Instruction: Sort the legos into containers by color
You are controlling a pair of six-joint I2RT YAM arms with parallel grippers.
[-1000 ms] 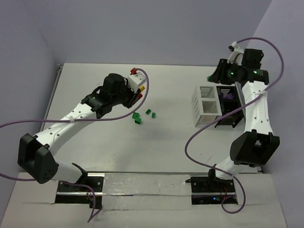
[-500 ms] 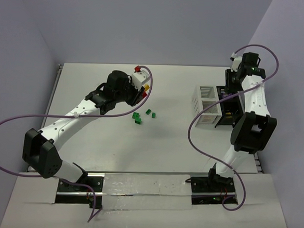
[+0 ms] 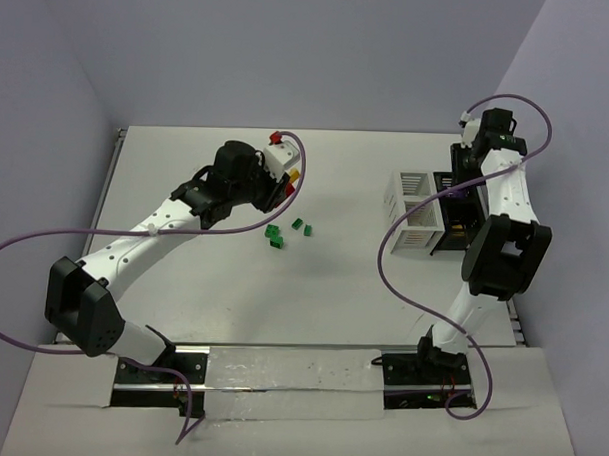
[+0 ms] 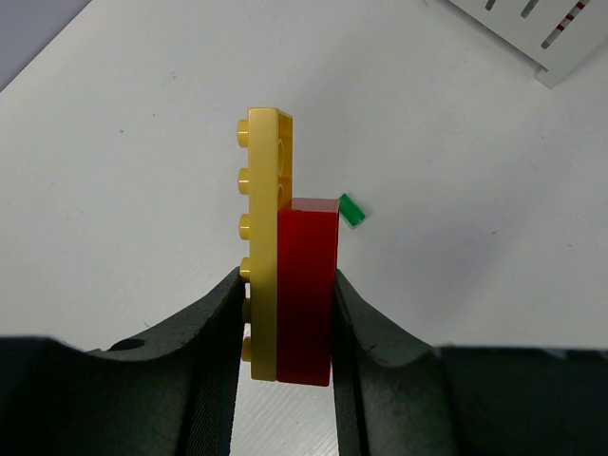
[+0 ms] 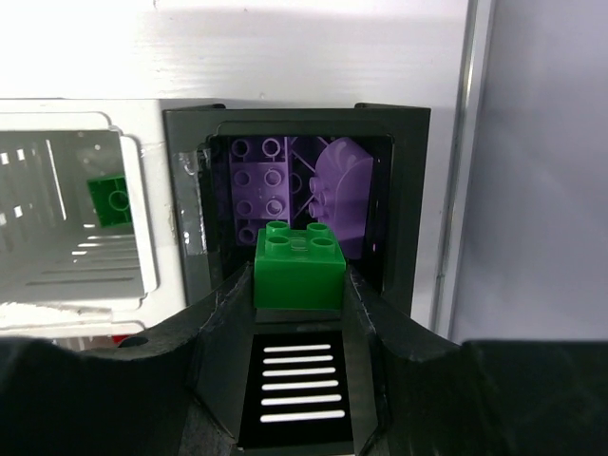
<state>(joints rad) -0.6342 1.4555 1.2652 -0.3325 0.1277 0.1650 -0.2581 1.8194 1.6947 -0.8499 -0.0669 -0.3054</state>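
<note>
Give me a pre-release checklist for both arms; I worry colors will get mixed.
1. Right gripper shut on held green brick: ok.
2. Held brick aimed at matching color: not ok; purple bricks fill the black tray compartment ahead.
3. Green's place identifiable: ok; boxed green brick sits in the white box.
4. Left gripper grips one color: not ok; yellow plate and red brick clamped together.
5. Loose green bricks apart from both grippers: ok.
</note>
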